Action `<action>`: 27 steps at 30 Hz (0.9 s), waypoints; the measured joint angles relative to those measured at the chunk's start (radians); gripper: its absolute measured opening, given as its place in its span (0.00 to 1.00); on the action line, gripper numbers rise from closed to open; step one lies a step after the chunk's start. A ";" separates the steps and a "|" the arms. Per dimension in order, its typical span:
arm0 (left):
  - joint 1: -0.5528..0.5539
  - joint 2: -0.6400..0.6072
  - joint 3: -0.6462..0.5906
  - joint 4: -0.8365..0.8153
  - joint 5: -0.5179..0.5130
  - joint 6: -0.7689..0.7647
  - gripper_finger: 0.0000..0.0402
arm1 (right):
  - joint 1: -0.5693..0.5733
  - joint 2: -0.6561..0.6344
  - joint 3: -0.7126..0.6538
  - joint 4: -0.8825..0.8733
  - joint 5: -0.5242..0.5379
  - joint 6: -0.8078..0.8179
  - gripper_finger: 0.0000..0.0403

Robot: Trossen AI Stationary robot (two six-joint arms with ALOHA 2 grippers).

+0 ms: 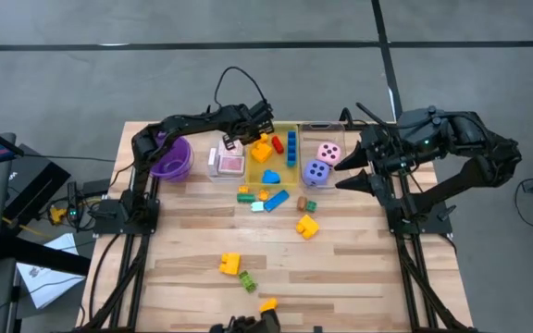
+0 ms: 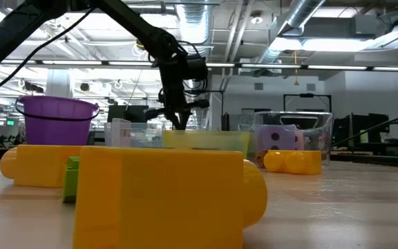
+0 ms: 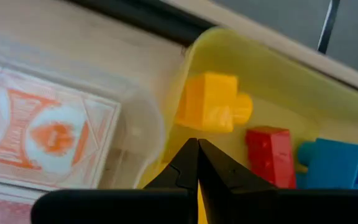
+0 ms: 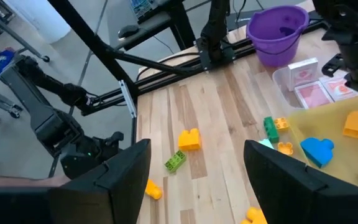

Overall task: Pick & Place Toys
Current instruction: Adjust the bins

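My left gripper (image 1: 232,141) is shut with nothing in it. It points down over the seam between a clear bin of red-and-white playing cards (image 3: 48,130) and the yellow bin (image 3: 278,81). In the yellow bin lie a yellow block (image 3: 213,102), a red block (image 3: 269,152) and a blue block (image 3: 337,165). The pink die (image 1: 328,151) and the purple die (image 1: 316,172) sit in a clear bin at the far right. My right gripper (image 4: 197,180) hangs open, high above the table's right side. Loose blocks (image 1: 307,225) lie on the wood.
A purple bowl (image 1: 170,159) stands at the far left beside the left arm. More blocks lie mid-table (image 1: 277,199) and toward the near edge (image 1: 229,264), (image 1: 247,280), (image 1: 267,303). In the low view a big yellow block (image 2: 164,197) fills the foreground.
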 joint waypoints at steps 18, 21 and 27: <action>0.003 0.005 0.000 -0.024 -0.038 -0.080 0.00 | -0.019 0.000 0.000 -0.008 -0.003 -0.003 0.62; 0.000 0.003 0.000 -0.004 -0.040 -0.076 0.00 | -0.019 0.000 0.000 -0.008 -0.003 -0.003 0.62; -0.026 -0.025 0.000 0.078 -0.028 0.017 0.00 | -0.019 0.000 0.000 -0.008 -0.003 -0.002 0.62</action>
